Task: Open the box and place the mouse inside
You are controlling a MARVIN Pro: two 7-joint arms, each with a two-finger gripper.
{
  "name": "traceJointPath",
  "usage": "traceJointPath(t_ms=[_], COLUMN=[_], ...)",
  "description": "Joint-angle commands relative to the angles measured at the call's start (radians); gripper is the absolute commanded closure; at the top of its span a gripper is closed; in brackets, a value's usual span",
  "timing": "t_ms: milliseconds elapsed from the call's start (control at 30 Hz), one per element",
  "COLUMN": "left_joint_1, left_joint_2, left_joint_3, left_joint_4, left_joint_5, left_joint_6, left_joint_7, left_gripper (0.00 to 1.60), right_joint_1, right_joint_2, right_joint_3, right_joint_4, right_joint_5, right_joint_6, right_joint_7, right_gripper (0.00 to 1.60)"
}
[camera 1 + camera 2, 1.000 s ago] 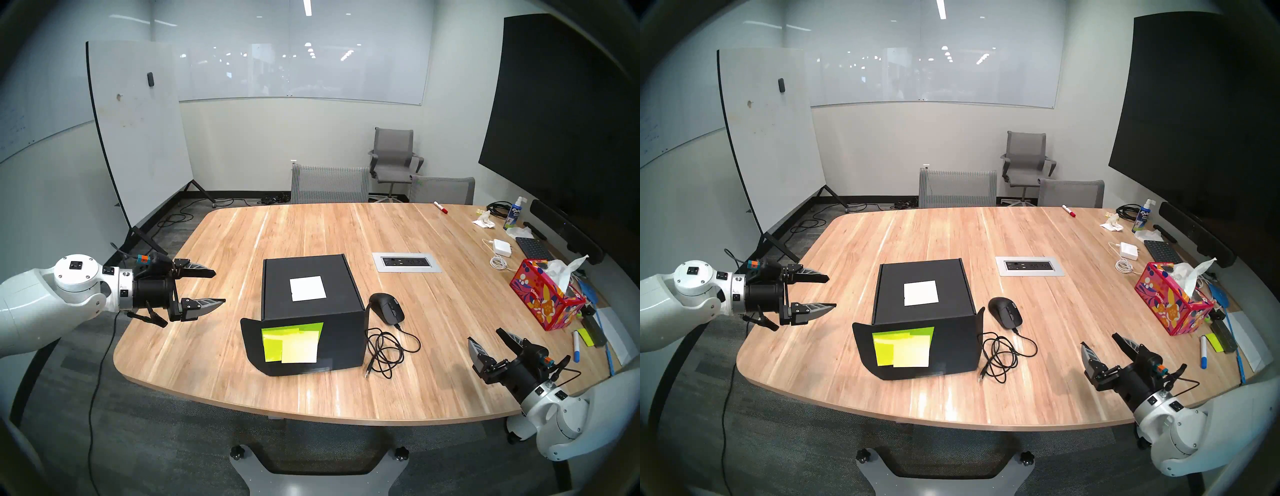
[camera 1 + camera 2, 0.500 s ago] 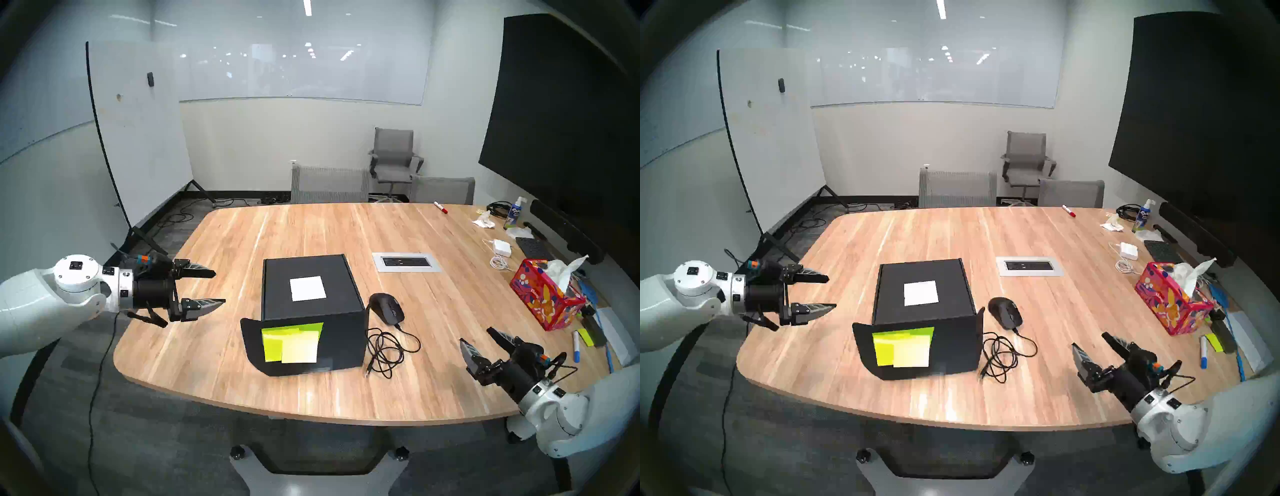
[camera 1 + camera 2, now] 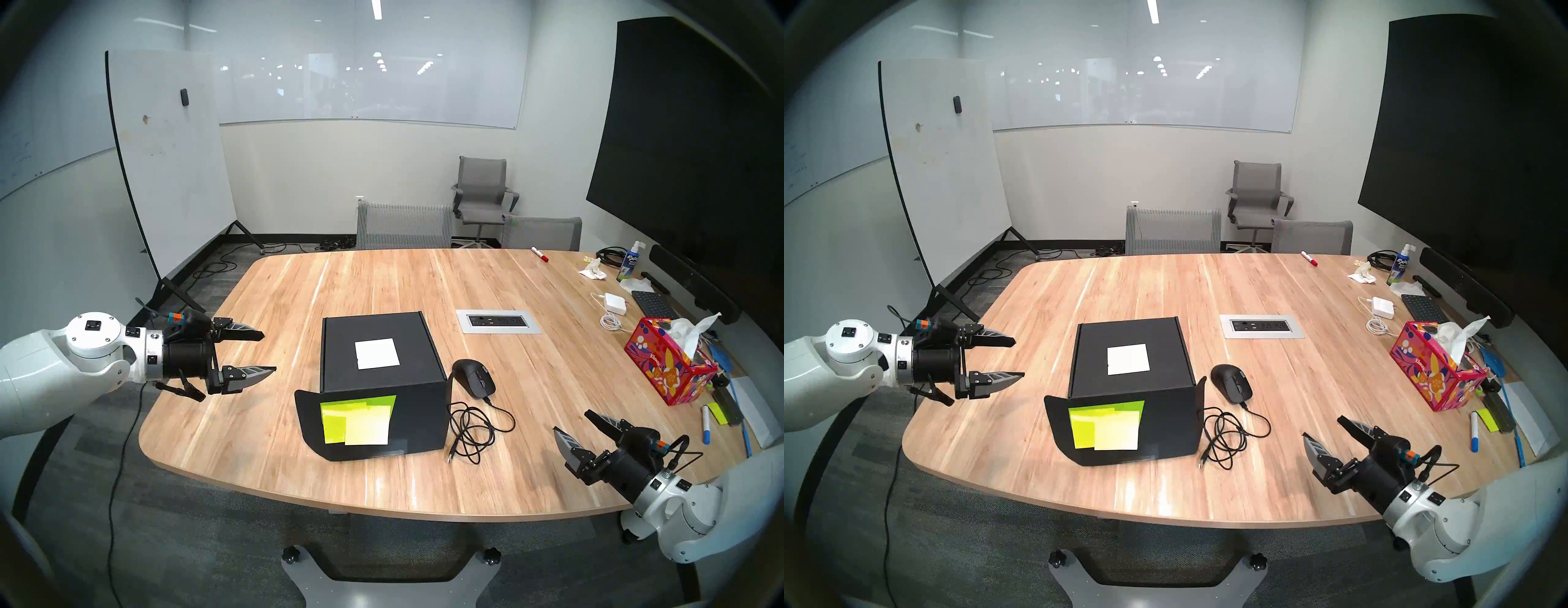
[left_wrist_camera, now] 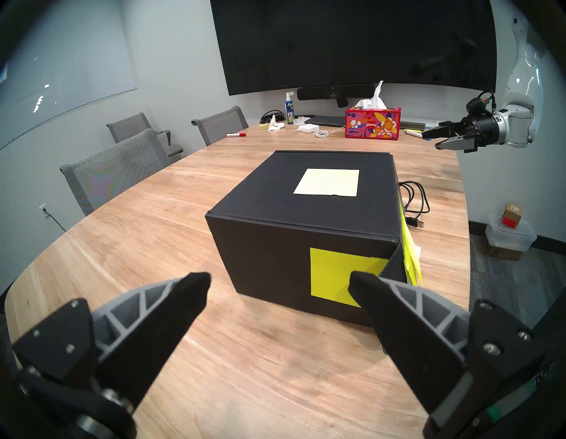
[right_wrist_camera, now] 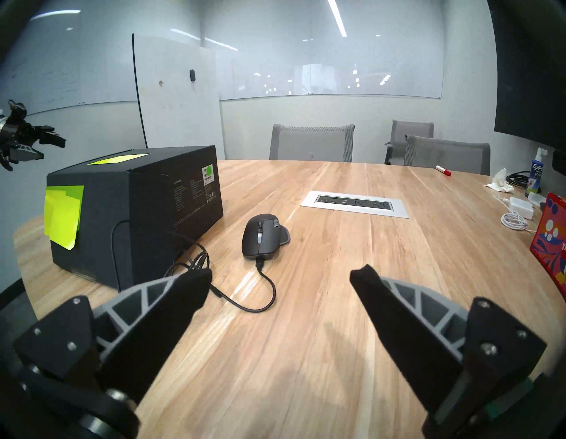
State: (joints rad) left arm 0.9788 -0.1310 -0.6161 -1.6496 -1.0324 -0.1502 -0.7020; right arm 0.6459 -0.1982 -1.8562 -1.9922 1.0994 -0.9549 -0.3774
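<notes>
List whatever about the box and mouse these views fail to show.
- Box interior: hidden in every view by its closed black walls.
- Mouse: blocked by the box in the left wrist view.
- Print on the box's side panel: too small in the right wrist view.

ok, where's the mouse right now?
In the head view the mouse sits on the table just right of the closed black box, its coiled cable trailing toward the near edge; neither tool touches it.
</notes>
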Motion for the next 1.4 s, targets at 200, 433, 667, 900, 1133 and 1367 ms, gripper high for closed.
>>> traceJointPath(t_ms=[200, 433, 667, 900, 1133, 1367], left_joint_1=[-0.014, -0.016, -0.016, -0.017, -0.018, -0.019], left_joint_2=[0.002, 0.002, 0.002, 0.002, 0.002, 0.002], left_joint_3=[-0.012, -0.012, -0.011, -0.010, -0.010, -0.010], left_joint_4=[-0.003, -0.003, -0.003, -0.003, -0.003, -0.003], left_joint_5=[-0.002, -0.002, -0.002, -0.002, -0.002, -0.002], left_joint_6=[-0.004, -0.004, -0.004, -0.004, -0.004, -0.004], left_joint_7=[0.000, 0.001, 0.001, 0.001, 0.001, 0.002], left_gripper=[0.00, 0.00, 0.00, 0.00, 0.00, 0.00], right_joint_1=[0.024, 0.033, 0.045, 0.060, 0.072, 0.083], right_joint_2=[-0.041, -0.061, -0.084, -0.110, -0.138, -0.166], right_joint_3=[-0.028, -0.051, -0.072, -0.092, -0.116, -0.138], right_joint_4=[0.002, 0.005, 0.021, 0.050, 0.069, 0.081], right_joint_5=[0.032, 0.052, 0.075, 0.096, 0.114, 0.126], right_joint_6=[-0.005, -0.005, -0.005, -0.005, -0.005, -0.005], right_joint_7=[0.090, 0.139, 0.188, 0.238, 0.293, 0.348], right_gripper=[0.00, 0.00, 0.00, 0.00, 0.00, 0.00])
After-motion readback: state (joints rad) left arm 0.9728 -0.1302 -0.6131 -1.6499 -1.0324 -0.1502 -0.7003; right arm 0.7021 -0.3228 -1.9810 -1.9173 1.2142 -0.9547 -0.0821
